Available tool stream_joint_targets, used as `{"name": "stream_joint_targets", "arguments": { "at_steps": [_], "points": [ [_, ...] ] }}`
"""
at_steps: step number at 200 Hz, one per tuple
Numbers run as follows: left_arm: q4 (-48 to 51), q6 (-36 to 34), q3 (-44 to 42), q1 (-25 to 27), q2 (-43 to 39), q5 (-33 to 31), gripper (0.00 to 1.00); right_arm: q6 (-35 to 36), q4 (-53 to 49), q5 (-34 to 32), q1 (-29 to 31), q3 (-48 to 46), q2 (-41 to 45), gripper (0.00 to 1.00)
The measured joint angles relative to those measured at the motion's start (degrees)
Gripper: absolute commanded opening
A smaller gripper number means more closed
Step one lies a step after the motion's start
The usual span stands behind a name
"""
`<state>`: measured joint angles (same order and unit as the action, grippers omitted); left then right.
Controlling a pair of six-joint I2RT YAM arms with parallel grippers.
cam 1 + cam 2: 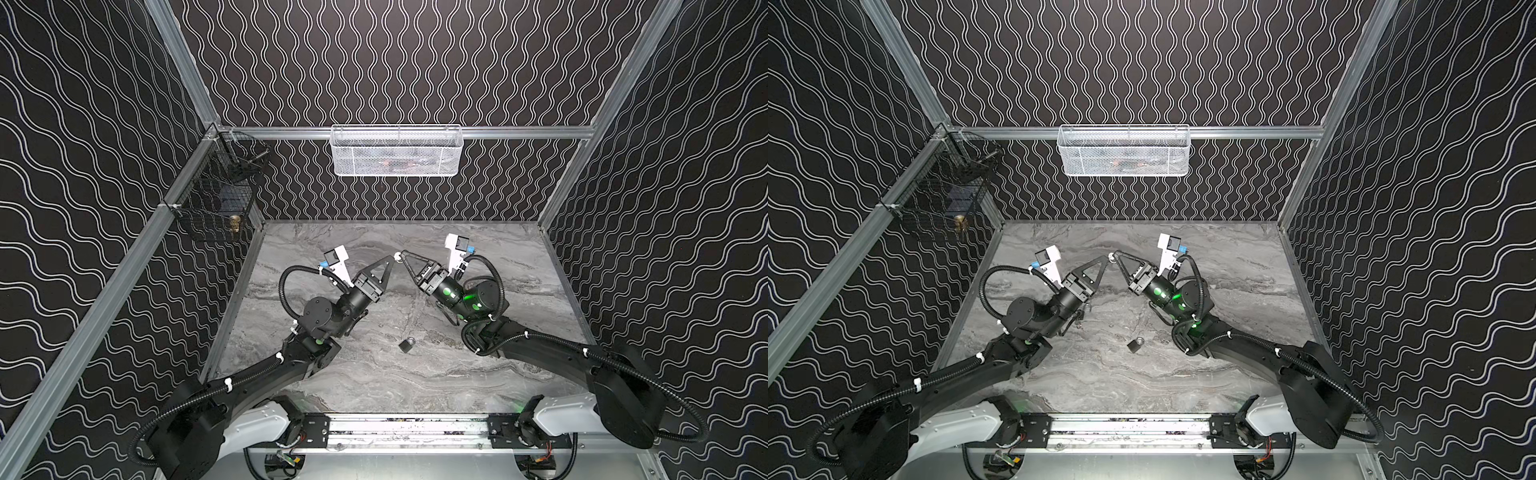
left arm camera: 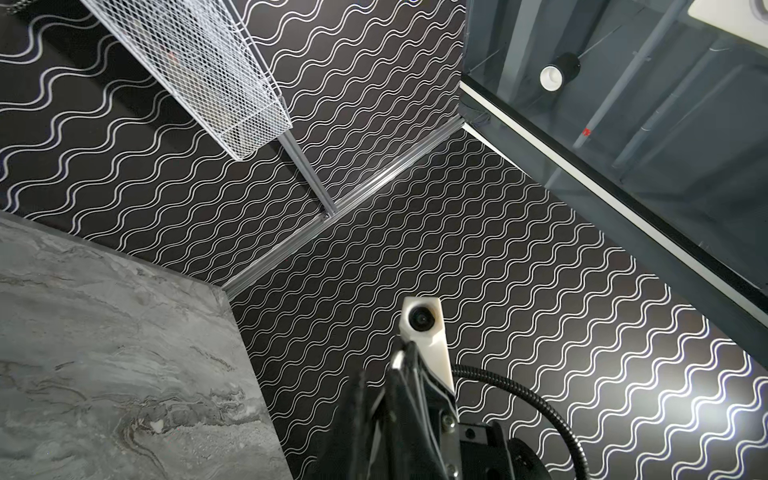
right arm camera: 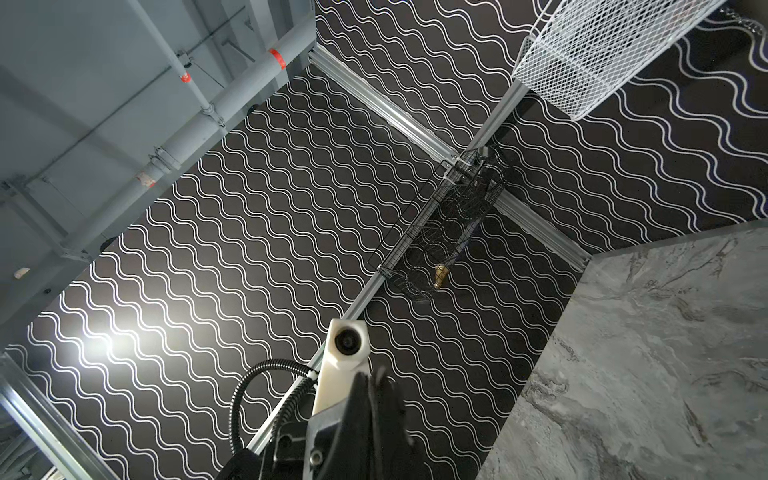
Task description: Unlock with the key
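A small black padlock (image 1: 407,344) (image 1: 1136,345) with a silver shackle lies on the marble table (image 1: 374,386), between the two arms and nearer the front. Both grippers meet tip to tip in the air over the back half of the table. The small silvery key (image 1: 397,257) (image 1: 1111,256) sits at that meeting point. My right gripper (image 1: 400,254) (image 1: 1115,254) is shut on it. My left gripper (image 1: 391,259) (image 1: 1106,258) has its fingers pinched together at the key from the other side. In the left wrist view the key (image 2: 396,360) shows as a bright sliver.
A white mesh basket (image 1: 395,150) hangs on the back wall rail. A black wire basket (image 1: 216,195) holding a brass object (image 1: 235,223) hangs at the back left corner. Patterned walls close in three sides of the table.
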<state>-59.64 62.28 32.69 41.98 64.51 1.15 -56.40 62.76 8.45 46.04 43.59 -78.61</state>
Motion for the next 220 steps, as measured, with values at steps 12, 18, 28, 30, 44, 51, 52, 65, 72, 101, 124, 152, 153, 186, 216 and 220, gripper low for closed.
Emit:
{"name": "stream_joint_targets", "arguments": {
  "at_steps": [12,18,28,30,44,51,52,65,72,101,124,152,153,186,216,220],
  "points": [
    [-0.31,-0.48,0.00,0.00,0.17,0.33,0.08,-0.15,0.26,-0.26,0.02,-0.35,0.11,0.00],
    [-0.52,-0.85,0.00,0.00,0.17,0.57,0.07,-0.17,0.35,-0.37,0.02,-0.42,0.11,0.00],
    [-1.31,-1.01,0.00,0.00,0.28,0.83,0.01,-0.52,0.46,-0.39,0.02,-0.44,0.11,0.00],
    [-1.46,-1.03,0.00,0.00,0.33,0.90,0.00,-0.68,0.52,-0.39,0.02,-0.44,0.11,0.00],
    [-2.25,-1.27,0.02,0.00,0.39,1.09,0.00,-1.05,0.57,-0.44,0.02,-0.44,0.11,0.00],
    [-2.29,-1.42,0.02,0.00,0.42,1.16,0.00,-1.14,0.66,-0.37,0.02,-0.44,0.17,0.00],
    [-2.29,-1.42,0.02,0.00,0.42,1.16,0.00,-1.16,0.66,-0.37,0.02,-0.44,0.17,0.00],
    [-2.32,-1.64,0.00,-0.02,0.37,1.27,0.00,-1.22,0.70,-0.37,0.04,-0.48,0.33,0.00],
    [-2.34,-1.99,-0.04,-0.02,0.24,1.46,0.00,-1.22,0.63,-0.35,0.04,-0.50,0.46,0.00],
    [-0.63,-2.86,0.11,-0.74,-1.16,2.86,0.00,-0.96,0.07,0.24,-0.02,-0.50,1.05,0.23],
    [6.67,-4.81,2.23,-3.21,-3.96,5.92,0.00,1.01,-3.63,1.84,-1.40,-0.63,3.17,0.39],
    [24.24,-12.28,9.46,-6.80,-6.54,11.32,0.00,3.56,-11.02,7.82,-6.01,-0.22,6.23,0.54],
    [24.83,-12.61,9.73,-6.84,-6.54,11.47,0.00,3.67,-11.45,8.28,-6.29,-0.17,6.32,0.54],
    [49.27,-27.10,22.36,-7.61,-1.88,18.03,0.00,7.87,-23.82,19.17,-12.02,1.20,8.52,0.63],
    [62.84,-36.57,27.65,-7.80,2.27,22.45,0.00,14.95,-33.35,27.93,-14.05,3.17,9.60,0.62],
    [64.13,-37.46,28.04,-7.82,2.58,22.88,0.00,15.56,-34.05,28.94,-14.36,3.23,9.64,0.61]
  ]
}}
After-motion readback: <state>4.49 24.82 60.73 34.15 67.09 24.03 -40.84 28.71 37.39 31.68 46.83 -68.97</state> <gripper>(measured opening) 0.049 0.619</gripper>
